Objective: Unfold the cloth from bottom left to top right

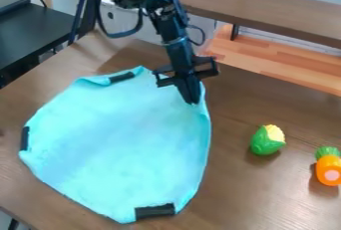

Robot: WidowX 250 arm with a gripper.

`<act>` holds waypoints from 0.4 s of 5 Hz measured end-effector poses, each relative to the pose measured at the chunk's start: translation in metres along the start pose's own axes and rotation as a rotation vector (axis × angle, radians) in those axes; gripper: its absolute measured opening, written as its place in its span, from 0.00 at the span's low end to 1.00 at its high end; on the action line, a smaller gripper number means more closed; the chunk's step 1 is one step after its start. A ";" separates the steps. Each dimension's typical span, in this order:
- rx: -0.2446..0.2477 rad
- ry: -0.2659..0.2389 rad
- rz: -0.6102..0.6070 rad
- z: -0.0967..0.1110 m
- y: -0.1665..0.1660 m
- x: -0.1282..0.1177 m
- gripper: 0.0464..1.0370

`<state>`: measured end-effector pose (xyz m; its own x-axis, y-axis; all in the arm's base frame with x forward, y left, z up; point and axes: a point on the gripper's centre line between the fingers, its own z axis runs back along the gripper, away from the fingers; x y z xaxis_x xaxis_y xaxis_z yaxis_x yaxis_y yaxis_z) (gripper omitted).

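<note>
Right of the cloth, on the brown table (253, 194): a green-and-yellow toy corn (265, 143), then an orange toy vegetable (328, 167) farther right, both apart from it. The turquoise cloth (123, 144) lies mostly spread, left and centre. My claw (193, 100) hangs over its far right part, narrow; whether it pinches fabric, I can't tell.
</note>
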<state>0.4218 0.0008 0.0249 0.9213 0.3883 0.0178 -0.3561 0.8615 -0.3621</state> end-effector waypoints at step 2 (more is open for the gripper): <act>0.073 -0.072 -0.100 -0.023 -0.009 -0.011 0.42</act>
<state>0.4183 -0.0185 0.0065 0.9401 0.3197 0.1180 -0.2761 0.9175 -0.2863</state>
